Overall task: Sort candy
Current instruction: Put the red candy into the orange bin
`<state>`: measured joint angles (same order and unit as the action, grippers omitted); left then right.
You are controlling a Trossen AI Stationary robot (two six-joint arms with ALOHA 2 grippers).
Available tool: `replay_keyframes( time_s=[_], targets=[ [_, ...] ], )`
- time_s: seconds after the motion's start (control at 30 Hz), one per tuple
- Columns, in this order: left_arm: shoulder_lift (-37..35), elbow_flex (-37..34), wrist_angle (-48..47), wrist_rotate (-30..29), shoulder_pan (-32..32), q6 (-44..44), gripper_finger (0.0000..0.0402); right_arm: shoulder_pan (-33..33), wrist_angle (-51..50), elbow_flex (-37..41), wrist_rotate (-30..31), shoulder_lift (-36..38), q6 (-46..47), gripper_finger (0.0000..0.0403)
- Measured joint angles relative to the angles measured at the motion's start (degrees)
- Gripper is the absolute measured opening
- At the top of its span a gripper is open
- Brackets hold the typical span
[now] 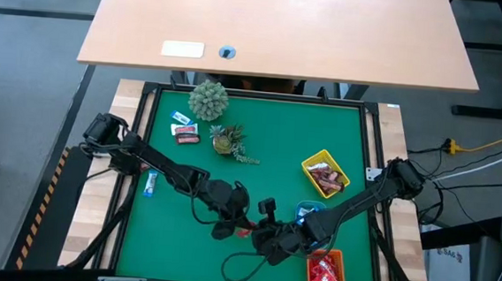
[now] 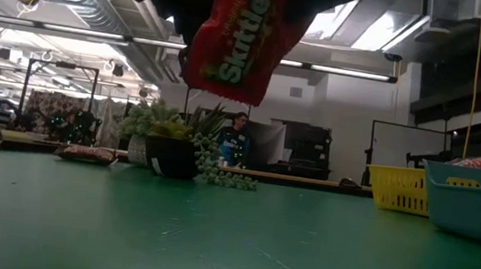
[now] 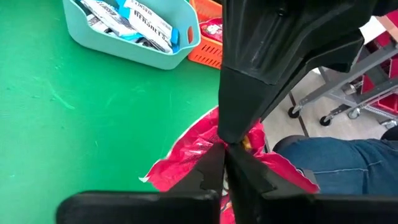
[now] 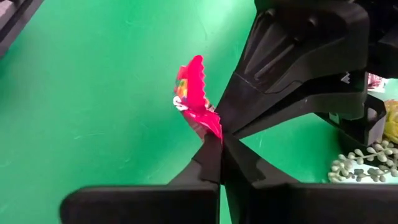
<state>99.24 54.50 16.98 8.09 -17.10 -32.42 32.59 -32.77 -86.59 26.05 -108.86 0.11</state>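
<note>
Both hands meet low over the green worktop (image 1: 182, 233), left hand (image 1: 238, 221) and right hand (image 1: 258, 232) each clamped on one red Skittles packet (image 2: 237, 35), lifted clear.

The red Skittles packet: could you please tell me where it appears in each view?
High view: red Skittles packet, a sliver between the left hand and right hand.
Low view: hanging at top centre, off the mat.
Left wrist view: pinched at the fingertips.
Right wrist view: standing above the fingertips.
Shared landmark: green mat.

both claws, left (image 1: 238, 218) and right (image 1: 262, 230), meet pinched closed mid-table.
</note>
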Motion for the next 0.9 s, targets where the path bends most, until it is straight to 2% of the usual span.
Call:
replay_keyframes(
  time_s=[0.1, 0.27, 0.37, 0.57, 0.7, 0.9],
  targets=[
    [0.3, 0.0, 0.0, -1.1, 0.0, 0.0, 0.0038, 0.0, -0.1, 0.0, -0.1, 0.0, 0.0, 0.0006],
    [1.7, 0.2, -1.5, -9.1, -1.1, -1.8, 0.0092, -0.1, -1.5, 0.1, -1.9, 0.0, 2.6, 0.0002],
    [2.8, 0.2, -1.5, -11.7, -1.2, -4.0, 0.0113, -0.2, -6.8, -1.8, -4.4, -0.1, 6.4, 0.0004],
    [3.4, 0.1, -2.7, -12.0, -1.3, -4.5, 0.0121, 1.0, -21.9, -9.1, -15.2, 0.1, 17.0, 0.0003],
    [3.4, 0.1, -2.6, -11.9, -1.3, -4.5, 0.0121, 3.9, -27.7, -13.1, -19.1, 0.1, 22.1, 0.0002],
    [3.4, 0.1, -2.4, -11.8, -1.4, -4.5, 0.0121, 10.3, -33.2, -16.0, -24.3, 0.1, 34.4, 0.0002]
  ],
)
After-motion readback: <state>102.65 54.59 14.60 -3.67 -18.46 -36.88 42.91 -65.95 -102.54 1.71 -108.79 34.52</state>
